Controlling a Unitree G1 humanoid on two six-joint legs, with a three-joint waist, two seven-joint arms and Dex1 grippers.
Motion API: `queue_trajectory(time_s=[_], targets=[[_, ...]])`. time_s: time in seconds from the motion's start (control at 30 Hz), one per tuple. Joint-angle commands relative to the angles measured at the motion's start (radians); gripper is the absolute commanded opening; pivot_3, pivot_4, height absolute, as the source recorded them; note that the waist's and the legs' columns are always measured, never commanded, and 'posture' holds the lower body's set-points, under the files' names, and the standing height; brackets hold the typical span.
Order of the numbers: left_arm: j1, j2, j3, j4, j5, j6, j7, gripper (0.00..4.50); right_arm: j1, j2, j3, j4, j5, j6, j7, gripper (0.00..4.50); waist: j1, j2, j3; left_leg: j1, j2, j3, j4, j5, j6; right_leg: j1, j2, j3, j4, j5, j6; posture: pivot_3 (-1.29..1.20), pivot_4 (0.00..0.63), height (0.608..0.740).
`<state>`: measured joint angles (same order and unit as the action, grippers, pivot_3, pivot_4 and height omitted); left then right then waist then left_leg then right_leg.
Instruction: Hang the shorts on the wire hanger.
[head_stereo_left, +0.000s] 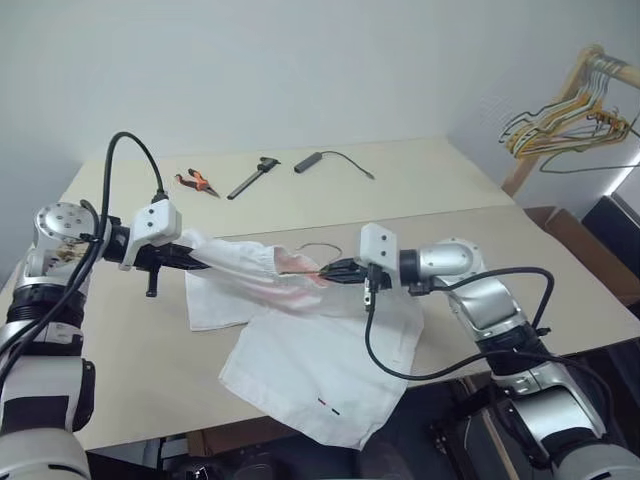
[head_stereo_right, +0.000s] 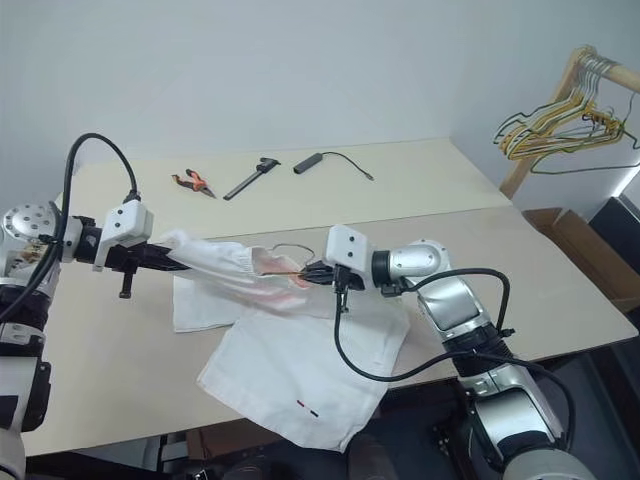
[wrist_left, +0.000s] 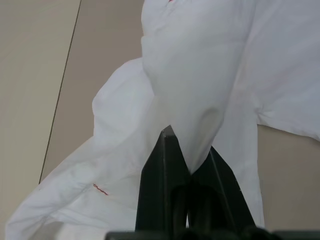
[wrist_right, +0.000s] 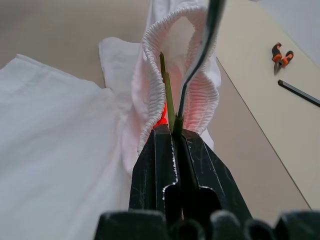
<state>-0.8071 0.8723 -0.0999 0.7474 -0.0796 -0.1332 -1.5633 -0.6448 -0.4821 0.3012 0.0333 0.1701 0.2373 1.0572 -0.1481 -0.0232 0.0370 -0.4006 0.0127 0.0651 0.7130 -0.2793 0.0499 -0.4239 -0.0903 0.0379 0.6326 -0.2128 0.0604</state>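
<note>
Black fingers of our right gripper (wrist_right: 175, 131) are pressed together on the wire hanger (wrist_right: 200, 55), whose thin grey wire rises from between them and curves past the gathered waistband of the shorts (head_stereo_left: 320, 370). In the head views that gripper (head_stereo_left: 335, 270) points toward our left, meeting the raised waistband, with a loop of the hanger wire showing just behind the cloth. Our left gripper (wrist_left: 187, 167) is clamped on a fold of the white cloth, which spreads out above its fingers; in the head views it (head_stereo_left: 195, 262) holds a part of the shorts away from the waistband up off the surface. Between the two grippers the cloth hangs stretched and lifted, tinged pink near the right one, while the rest of the shorts drape down and lie spread on the table (head_stereo_left: 120, 370), one hem with small dark marks reaching the near edge.

We see a pale beige tabletop with a seam running across it behind the shorts. Well apart from the cloth, on the far half, lie orange-handled pliers (head_stereo_left: 198, 182), a black caliper (head_stereo_left: 253, 176) and a small dark device with a cable (head_stereo_left: 310, 160). Beyond is a plain light wall. To our right, off the table, a bunch of yellow and green hangers (head_stereo_left: 565, 115) hangs from a wooden rack (head_stereo_left: 585, 65), and a cardboard box (head_stereo_left: 585, 250) stands below it.
</note>
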Motion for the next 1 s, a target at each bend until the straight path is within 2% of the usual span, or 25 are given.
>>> queue_trajectory(time_s=[0.03,0.4,0.53,0.77,0.87,0.9,1.0], targets=[[0.021,0.007,0.009,-0.061,-0.012,-0.007,-0.007,0.03,-0.044,0.008,-0.075,-0.060,0.079,0.095,-0.009,0.00,0.000,0.000,0.000,0.000,0.000,0.000,0.000,0.000,0.000,0.000,0.000,0.000,0.000,0.000,0.000,-0.11,0.000,0.740],[0.050,-0.012,-0.004,-0.077,0.017,-0.006,0.038,0.03,-0.078,-0.049,-0.124,-0.118,0.179,0.217,0.059,0.00,-0.001,0.000,0.000,0.000,0.000,0.000,0.000,0.000,0.000,0.000,0.000,0.000,-0.001,0.000,0.000,-0.12,0.000,0.740],[0.034,-0.036,-0.014,-0.072,0.029,0.013,0.065,1.00,-0.135,-0.054,-0.117,-0.127,0.213,0.280,0.089,0.00,-0.001,0.000,0.000,0.000,0.000,0.000,0.000,0.000,0.000,0.000,0.000,0.000,-0.001,0.000,0.000,-0.13,0.000,0.740],[0.055,0.026,0.007,-0.118,0.001,-0.026,-0.028,3.27,-0.286,-0.076,-0.104,-0.063,0.224,0.451,0.091,0.00,-0.007,0.000,0.000,-0.001,0.000,0.000,0.000,0.000,0.000,-0.001,0.000,0.000,0.000,0.000,0.000,-0.13,0.000,0.740],[0.048,0.032,0.059,-0.169,-0.065,-0.031,-0.025,4.31,-0.324,-0.102,-0.072,-0.054,0.198,0.505,0.097,0.00,-0.004,0.000,0.000,-0.001,0.000,0.000,0.000,0.000,0.000,-0.001,-0.001,0.000,0.000,0.000,0.000,-0.13,0.000,0.740],[0.039,0.023,0.078,-0.197,-0.098,-0.004,-0.021,4.47,-0.337,-0.110,-0.059,-0.052,0.192,0.524,0.097,0.00,-0.001,0.000,0.000,-0.001,0.000,0.000,0.000,0.000,0.000,-0.001,-0.001,0.000,0.000,0.000,0.000,-0.13,0.000,0.740],[0.008,-0.025,0.108,-0.292,-0.184,0.097,0.000,4.47,-0.367,-0.119,-0.030,-0.048,0.177,0.546,0.106,0.00,0.006,0.000,0.000,-0.001,0.000,0.000,0.000,0.000,0.000,-0.001,-0.002,0.000,0.000,0.000,0.000,-0.12,0.000,0.740]])
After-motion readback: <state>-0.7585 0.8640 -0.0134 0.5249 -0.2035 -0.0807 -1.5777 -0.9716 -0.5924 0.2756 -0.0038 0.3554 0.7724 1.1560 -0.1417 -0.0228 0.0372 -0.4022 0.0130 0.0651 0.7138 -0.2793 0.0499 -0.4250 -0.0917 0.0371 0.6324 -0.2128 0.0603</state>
